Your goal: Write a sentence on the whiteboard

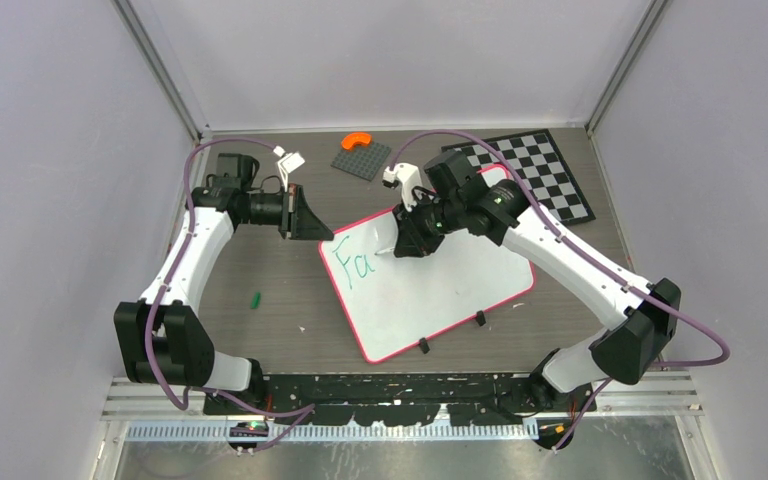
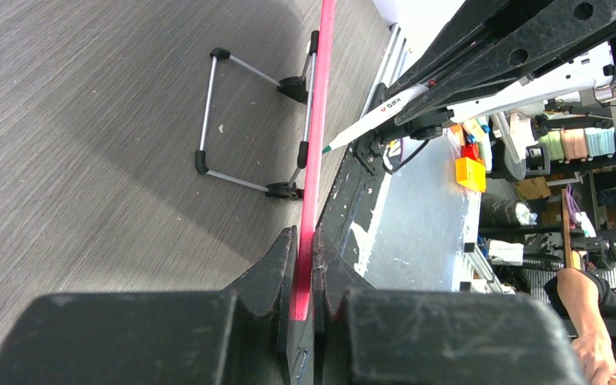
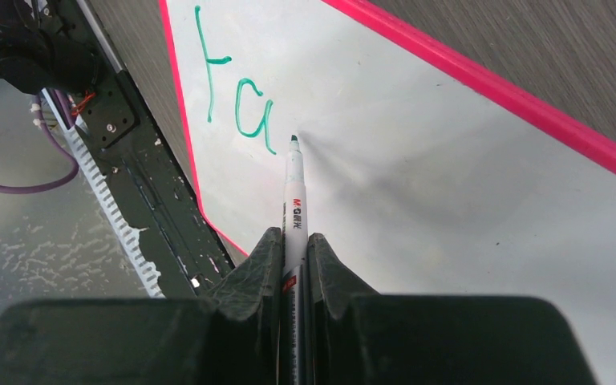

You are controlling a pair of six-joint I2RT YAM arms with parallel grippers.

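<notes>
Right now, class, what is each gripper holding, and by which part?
Left gripper pinches the whiteboard by its pink rim; right gripper clamps the marker by its barrel.

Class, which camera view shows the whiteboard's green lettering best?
Right wrist view: the green lettering reads "Fa", large and sharp. The top view shows it small; the left wrist shows only the whiteboard's rim.
</notes>
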